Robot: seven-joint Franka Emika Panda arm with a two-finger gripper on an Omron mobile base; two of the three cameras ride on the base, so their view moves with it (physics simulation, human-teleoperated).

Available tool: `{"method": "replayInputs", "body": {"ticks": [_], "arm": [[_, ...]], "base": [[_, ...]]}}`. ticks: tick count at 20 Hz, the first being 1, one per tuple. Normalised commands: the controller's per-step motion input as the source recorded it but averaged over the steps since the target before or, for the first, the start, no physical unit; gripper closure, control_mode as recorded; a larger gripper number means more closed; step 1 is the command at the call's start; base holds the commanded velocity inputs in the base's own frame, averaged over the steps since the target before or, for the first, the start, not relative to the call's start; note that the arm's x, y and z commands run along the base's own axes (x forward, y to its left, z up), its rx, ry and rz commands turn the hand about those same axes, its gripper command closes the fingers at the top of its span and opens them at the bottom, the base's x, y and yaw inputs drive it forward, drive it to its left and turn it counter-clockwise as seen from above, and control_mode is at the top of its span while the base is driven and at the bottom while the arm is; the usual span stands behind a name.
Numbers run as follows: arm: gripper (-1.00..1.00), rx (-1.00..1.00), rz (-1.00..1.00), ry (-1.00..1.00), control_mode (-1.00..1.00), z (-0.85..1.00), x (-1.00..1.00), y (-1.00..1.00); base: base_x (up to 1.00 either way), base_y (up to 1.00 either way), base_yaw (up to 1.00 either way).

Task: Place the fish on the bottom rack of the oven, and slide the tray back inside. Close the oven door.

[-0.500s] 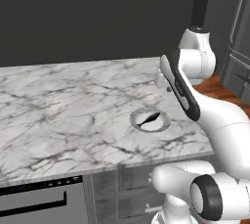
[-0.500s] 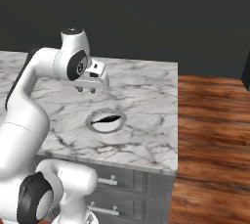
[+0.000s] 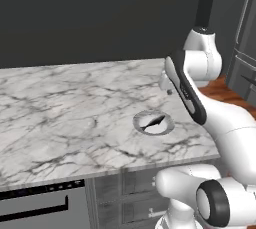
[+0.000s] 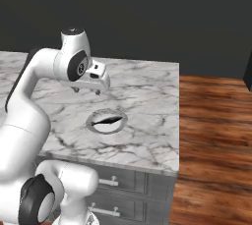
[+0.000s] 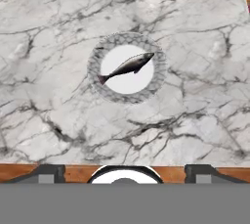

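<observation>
Raised above the marble table (image 4: 147, 135), well clear of its surface. Bent sharply at the elbow, white forearm sloping up from the base to a rounded wrist joint, hand turned downward over the stone. Fingers (image 4: 86, 90) spread wide, holding nothing, tips pointing down at the table; in the hand view, two dark fingertips (image 5: 46, 174) far apart at the bottom edge, one near 7 o'clock and the other near 5 o'clock.

On the table, a round pale plate (image 5: 95, 78) with a grey patterned rim. Lying across its white middle, the fish (image 5: 126, 66): slim, dark, head toward 2 o'clock and tail toward 8 o'clock in the hand view. In the right base view, same plate (image 4: 93, 120) at about 5 o'clock from the fingers, fish (image 4: 107, 120) resting flat on it. In the left base view, plate (image 3: 140, 119) near the table's right front corner, fish (image 3: 154, 122) a dark sliver on it, hand largely hidden behind the forearm there, so its exact height over the plate hard to judge, probably well apart.

At the lower left of the left base view, below the table edge, a dark control strip and a horizontal bar handle of the oven (image 3: 35, 208), door shut flush as far as visible.
</observation>
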Motion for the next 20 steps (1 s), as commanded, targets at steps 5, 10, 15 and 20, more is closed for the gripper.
{"method": "replayInputs", "body": {"ticks": [5,10,15,20], "arm": [[-1.00,0.00,-0.33,-0.03,-1.00,-0.29,-0.16,0.00],[-1.00,0.02,-0.49,0.00,-1.00,-0.40,-0.01,0.01],[-1.00,0.15,-0.37,-0.01,-1.00,-0.50,0.04,-0.04],[-1.00,0.29,-0.16,0.00,-1.00,-0.13,0.00,-0.06]], "base": [[0.00,0.00,0.00],[0.00,0.00,0.00],[0.00,0.00,0.00],[0.00,0.00,0.00]]}}
